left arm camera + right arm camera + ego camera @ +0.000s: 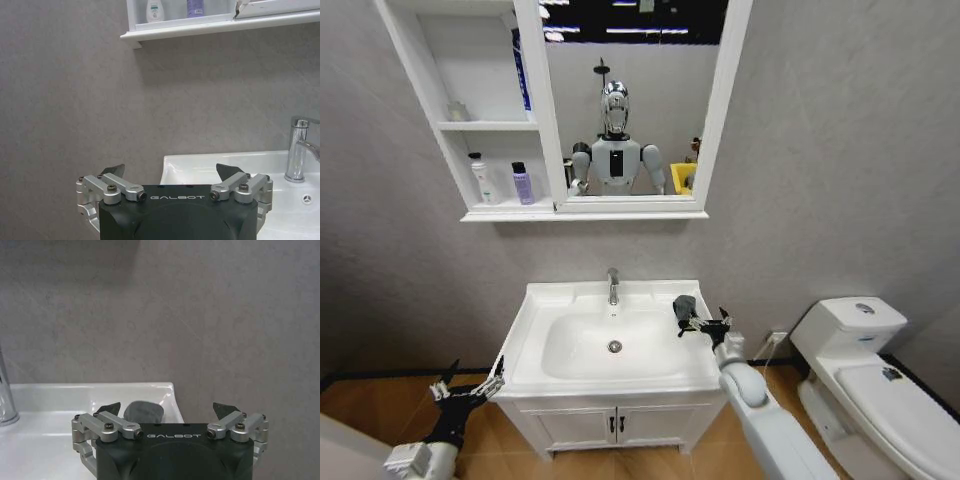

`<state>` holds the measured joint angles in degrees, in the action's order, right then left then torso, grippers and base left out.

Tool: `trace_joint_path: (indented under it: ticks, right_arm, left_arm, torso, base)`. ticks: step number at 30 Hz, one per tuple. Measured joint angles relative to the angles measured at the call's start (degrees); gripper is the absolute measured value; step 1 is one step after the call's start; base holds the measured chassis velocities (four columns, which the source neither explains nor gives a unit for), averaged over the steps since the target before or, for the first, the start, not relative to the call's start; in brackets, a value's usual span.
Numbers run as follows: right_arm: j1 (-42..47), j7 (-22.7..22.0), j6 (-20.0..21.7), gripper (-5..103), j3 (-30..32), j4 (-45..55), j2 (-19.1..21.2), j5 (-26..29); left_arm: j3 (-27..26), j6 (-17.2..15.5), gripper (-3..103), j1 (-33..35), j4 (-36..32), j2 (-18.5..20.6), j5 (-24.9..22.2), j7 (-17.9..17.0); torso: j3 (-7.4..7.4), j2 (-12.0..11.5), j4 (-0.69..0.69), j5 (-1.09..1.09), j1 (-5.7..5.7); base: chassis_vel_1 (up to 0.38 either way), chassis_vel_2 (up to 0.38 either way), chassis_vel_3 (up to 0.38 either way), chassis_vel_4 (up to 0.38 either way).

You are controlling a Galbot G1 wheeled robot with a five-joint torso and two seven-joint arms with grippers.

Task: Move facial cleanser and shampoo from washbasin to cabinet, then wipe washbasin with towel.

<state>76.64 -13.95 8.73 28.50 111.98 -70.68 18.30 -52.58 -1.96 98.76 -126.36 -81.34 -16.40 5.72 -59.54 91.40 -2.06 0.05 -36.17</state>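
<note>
Towel [684, 306] just beyond right end effector [712, 325]

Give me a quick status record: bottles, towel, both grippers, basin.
bottles: white bottle and purple bottle stand on the lower shelf of the cabinet
towel: dark towel lies on the right rim of the washbasin
right gripper: open, over the right rim just short of the towel, not touching it
left gripper: open, low beside the washbasin's left front corner, holding nothing
basin: bowl bare, tap at the back
</note>
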Motion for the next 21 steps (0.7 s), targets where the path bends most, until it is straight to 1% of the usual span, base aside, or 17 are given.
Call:
trace_joint_path:
  ticks: [2, 3, 4, 6, 7, 9, 10, 11, 13, 18, 21]
  right_arm:
    - [9.8, 0.7, -2.1, 100, 3.6, 7.5, -2.5, -2.1]
    - [9.8, 0.7, -2.1, 100, 3.6, 7.5, -2.5, -2.1]
    - [15.1, 0.9, -3.3, 100, 4.6, 10.4, -3.2, -3.0]
    - [24.7, 1.3, -6.6, 100, 7.3, 15.3, -4.3, -5.9]
    - [24.7, 1.3, -6.6, 100, 7.3, 15.3, -4.3, -5.9]
    - [31.0, 0.5, -9.7, 100, 9.3, 18.3, -5.2, -8.5]
    - [31.0, 0.5, -9.7, 100, 9.3, 18.3, -5.2, -8.5]
    - [33.9, -0.2, -11.0, 100, 10.0, 19.8, -5.9, -9.3]
    - [36.9, -1.0, -11.8, 100, 10.0, 21.4, -7.0, -9.7]
    - [37.6, -0.9, -12.5, 100, 8.6, 22.2, -7.9, -10.9]
    - [37.6, -0.1, -13.4, 100, 7.3, 22.2, -8.7, -11.6]
  left_arm:
    - [0.0, 0.0, 100, 0.0, 0.0, 0.0, 0.0, 0.0]
    - [0.0, 0.0, 100, 0.0, 0.0, 0.0, 0.0, 0.0]
    - [0.0, 0.0, 100, 0.0, 0.0, 0.0, 0.0, 0.0]
    - [0.0, 0.0, 100, 0.0, 0.0, 0.0, 0.0, 0.0]
    - [0.0, 0.0, 100, 0.0, 0.0, 0.0, 0.0, 0.0]
    - [0.0, 0.0, 100, 0.0, 0.0, 0.0, 0.0, 0.0]
    - [0.0, 0.0, 100, 0.0, 0.0, 0.0, 0.0, 0.0]
    - [0.0, 0.0, 100, 0.0, 0.0, 0.0, 0.0, 0.0]
    - [0.0, 0.0, 100, 0.0, 0.0, 0.0, 0.0, 0.0]
    - [0.0, 0.0, 100, 0.0, 0.0, 0.0, 0.0, 0.0]
    - [0.0, 0.0, 100, 0.0, 0.0, 0.0, 0.0, 0.0]
  torso:
    - [0.01, 0.0, -0.04, -0.08, 0.00]
    - [0.01, 0.0, -0.04, -0.08, 0.00]
    - [0.01, 0.0, -0.02, -0.03, 0.01]
    - [0.01, 0.0, 0.00, -0.07, 0.01]
    - [0.01, 0.0, 0.00, -0.07, 0.01]
    - [0.02, 0.0, -0.01, -0.07, 0.02]
    - [0.02, 0.0, -0.01, -0.07, 0.02]
    - [0.01, 0.0, -0.03, -0.06, 0.02]
    - [0.00, 0.0, -0.03, -0.06, 0.01]
    - [0.00, 0.0, -0.05, -0.05, 0.01]
    - [-0.01, 0.0, -0.04, -0.05, 0.00]
  base:
    - [0.000, 0.000, 0.000, 0.000]
    - [0.000, 0.000, 0.000, 0.000]
    - [0.000, 0.000, 0.000, 0.000]
    - [0.000, 0.000, 0.000, 0.000]
    - [0.000, 0.000, 0.000, 0.000]
    - [0.000, 0.000, 0.000, 0.000]
    - [0.000, 0.000, 0.000, 0.000]
    - [0.000, 0.000, 0.000, 0.000]
    - [0.000, 0.000, 0.000, 0.000]
    - [0.000, 0.000, 0.000, 0.000]
    - [0.000, 0.000, 0.000, 0.000]
